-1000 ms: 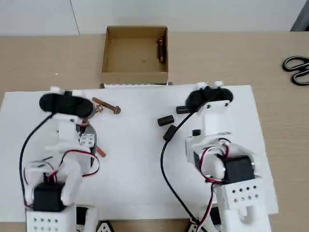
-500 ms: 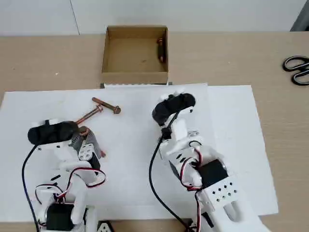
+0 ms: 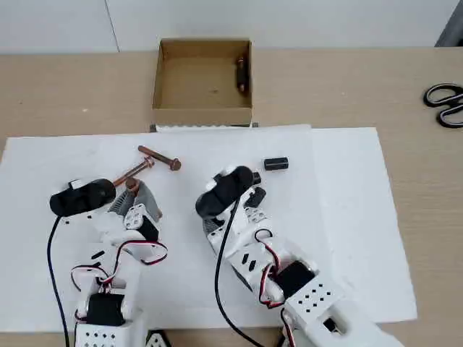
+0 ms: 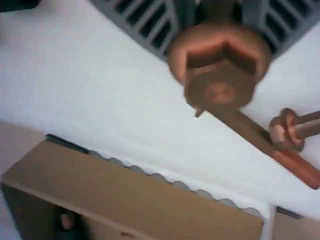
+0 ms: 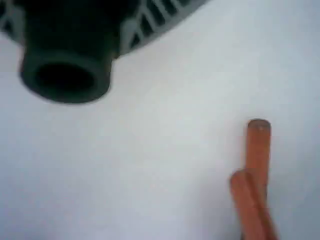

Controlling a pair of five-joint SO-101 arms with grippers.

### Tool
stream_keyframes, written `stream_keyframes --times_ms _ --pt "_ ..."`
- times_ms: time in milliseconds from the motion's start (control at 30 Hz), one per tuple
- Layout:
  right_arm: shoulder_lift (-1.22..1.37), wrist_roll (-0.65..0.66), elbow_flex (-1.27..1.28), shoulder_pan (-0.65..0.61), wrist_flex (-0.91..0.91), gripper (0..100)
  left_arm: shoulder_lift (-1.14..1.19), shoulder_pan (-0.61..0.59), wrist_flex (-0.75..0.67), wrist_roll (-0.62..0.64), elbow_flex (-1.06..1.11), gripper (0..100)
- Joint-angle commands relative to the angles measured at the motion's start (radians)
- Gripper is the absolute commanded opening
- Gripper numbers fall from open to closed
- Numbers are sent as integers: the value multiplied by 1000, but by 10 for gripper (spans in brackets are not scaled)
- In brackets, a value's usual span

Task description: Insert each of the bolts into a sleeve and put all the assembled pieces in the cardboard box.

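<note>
Copper-toned metal, hex head face-on: the left wrist view has the held bolt (image 4: 220, 75) clamped in the left gripper (image 4: 220, 35). Its grey ribbed fingers (image 4: 135, 20) are closed tight on either side of the head.

The right wrist view gives the held sleeve (image 5: 65, 75), a matte black tube with its round bore facing the camera. The right gripper (image 5: 70, 30) is closed around it. Two smooth copper shanks lie beyond on the white.

The high view gives the layout the wrist views lack. Both arms sit in the lower half of the frame on a white sheet (image 3: 347, 238). The left arm is at lower left and the right arm at lower centre.

Two loose bolts (image 3: 159, 157) lie left of centre, one's head against the other's shank. A spare sleeve (image 3: 275, 164), short and black, lies on its side near centre, apart from both grippers.

The cardboard box (image 3: 202, 114) stands open at top centre on the tan wood-grain counter (image 3: 72, 87), just past the sheet's edge. One assembled piece (image 3: 241, 72) rests against its right wall. Scissors (image 3: 445, 105) lie at the right edge.
</note>
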Motion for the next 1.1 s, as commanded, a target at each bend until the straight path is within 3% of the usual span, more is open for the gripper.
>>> stream_keyframes --times_ms 0,133,300,800,933,1067 --pt "-19 69 44 -22 -147 2 -14 61 -60 114 -5 5" --pt "-21 149 121 -22 -268 2 -15 152 -63 204 -18 5" --pt "-136 160 178 -30 -257 2 -15 195 -63 235 -68 5" --pt "-828 163 287 -58 363 2 -15 196 -107 233 -157 5" --pt "-819 161 287 -56 384 2 -15 204 -95 232 -205 5" --pt "-819 161 287 -54 349 2 -15 301 21 230 -286 5"
